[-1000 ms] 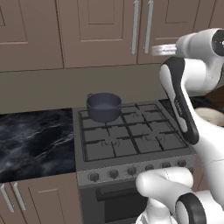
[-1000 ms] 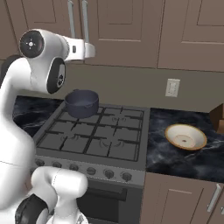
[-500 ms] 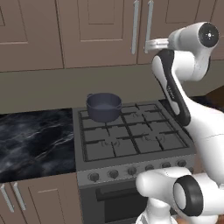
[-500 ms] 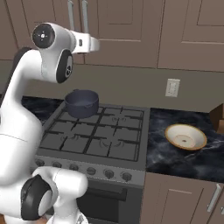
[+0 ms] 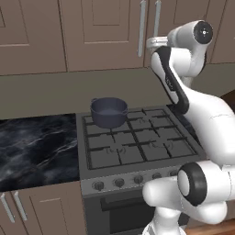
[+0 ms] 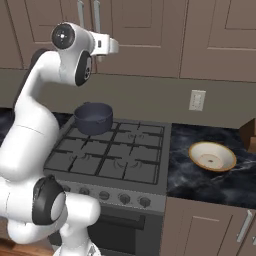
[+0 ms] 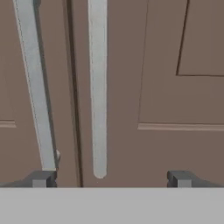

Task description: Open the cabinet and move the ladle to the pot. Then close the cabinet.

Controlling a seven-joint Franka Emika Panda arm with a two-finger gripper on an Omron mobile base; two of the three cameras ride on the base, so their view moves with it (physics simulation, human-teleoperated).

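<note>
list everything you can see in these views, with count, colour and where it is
cabinet: one, taupe-brown, on the wall above the stove, both doors shut
bar handles: two, silver, vertical, either side of the cabinet's centre seam
pot: one, dark blue-grey, on the stove's back left burner
stove: one, grey with dark grates, knobs along its front
counter: black marble, on both sides of the stove
dish: one, tan, shallow, on the counter right of the stove
wall outlet: one, white, on the backsplash above the dish
low cabinets: brown, under the counter, short silver handles
arm: one, white with dark joints, raised to the cabinet
gripper: one, open, fingertips still short of the right door's handle
</note>
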